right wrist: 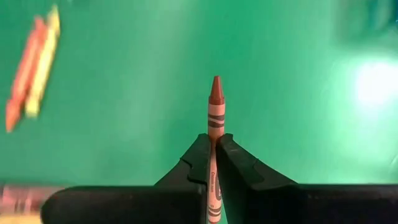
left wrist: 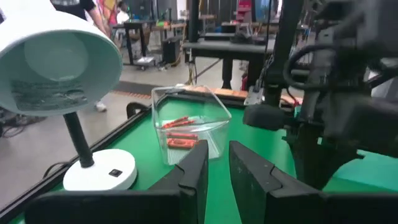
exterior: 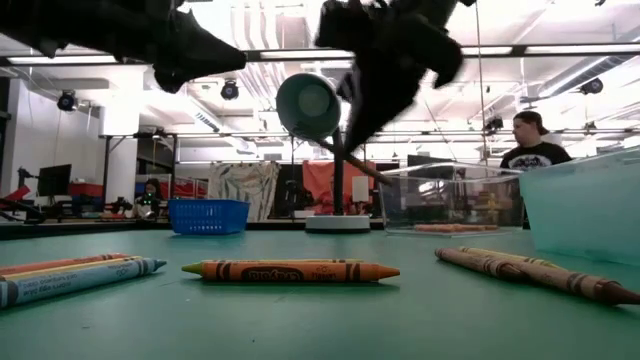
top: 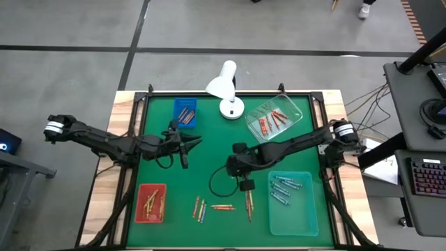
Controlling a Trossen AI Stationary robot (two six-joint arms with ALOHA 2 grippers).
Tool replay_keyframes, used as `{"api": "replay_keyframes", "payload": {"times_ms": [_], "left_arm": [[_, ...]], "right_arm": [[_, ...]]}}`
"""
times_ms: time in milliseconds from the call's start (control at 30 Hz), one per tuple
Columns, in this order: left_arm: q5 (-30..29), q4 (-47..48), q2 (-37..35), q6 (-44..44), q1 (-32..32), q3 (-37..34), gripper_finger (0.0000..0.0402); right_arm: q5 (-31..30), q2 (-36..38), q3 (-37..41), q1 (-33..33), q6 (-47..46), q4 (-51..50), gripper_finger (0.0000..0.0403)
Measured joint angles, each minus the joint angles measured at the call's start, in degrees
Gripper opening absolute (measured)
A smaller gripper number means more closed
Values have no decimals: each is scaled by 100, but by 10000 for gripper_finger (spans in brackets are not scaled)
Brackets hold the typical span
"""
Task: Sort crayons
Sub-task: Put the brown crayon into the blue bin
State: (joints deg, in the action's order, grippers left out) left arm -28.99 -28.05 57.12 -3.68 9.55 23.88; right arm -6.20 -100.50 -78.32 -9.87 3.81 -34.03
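Note:
My right gripper (top: 232,167) hangs above the middle of the green table, shut on a red-brown crayon (right wrist: 216,109). The low view shows that crayon (exterior: 366,168) slanting below the dark gripper (exterior: 385,70), well above the table. Loose crayons (top: 223,207) lie flat on the mat near the front edge: a yellow-orange one (exterior: 290,270), a blue one (exterior: 85,277) and brown ones (exterior: 540,272). My left gripper (top: 188,143) floats left of the middle, pointing level toward the clear tray (left wrist: 189,127). Its fingers (left wrist: 200,167) stand a narrow gap apart with nothing between them. My right gripper pinches the red-brown crayon's rear half (right wrist: 212,144) between its two fingers. The crayon lies along the fingers and its pointed end (right wrist: 216,84) sticks out past their tips. The fingers slant downward, and the crayon is lifted clear of the table.
A clear tray (top: 274,120) holding red crayons stands at the back right and a blue basket (top: 185,111) at the back left. A red tray (top: 150,203) sits at the front left, a light teal tray (top: 293,203) at the front right. A white desk lamp (top: 226,87) stands at the far edge.

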Motion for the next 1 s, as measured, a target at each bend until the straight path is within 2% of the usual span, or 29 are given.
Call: {"api": "replay_keyframes", "payload": {"times_ms": [267, 333, 433, 600, 833, 1000], "left_arm": [[592, -1131, 0, 407, 8, -589, 48], [626, -1205, 0, 422, 8, -663, 50], [991, -1240, 0, 513, 7, -705, 61], [1484, -1197, 0, 532, 8, -855, 98], [2500, -1163, 24, 546, 8, -997, 146], [2553, -1577, 330, 633, 13, -999, 147]], "right_arm": [[65, 256, 639, 125, 828, 2778, 12], [268, 290, 703, 179, 992, 3432, 12], [746, 292, 717, 292, 1037, 4104, 12], [1384, 292, 662, 354, 979, 4730, 12], [1367, 292, 583, 421, 795, 4926, 12], [1371, 292, 572, 516, 729, 5155, 12]]}}
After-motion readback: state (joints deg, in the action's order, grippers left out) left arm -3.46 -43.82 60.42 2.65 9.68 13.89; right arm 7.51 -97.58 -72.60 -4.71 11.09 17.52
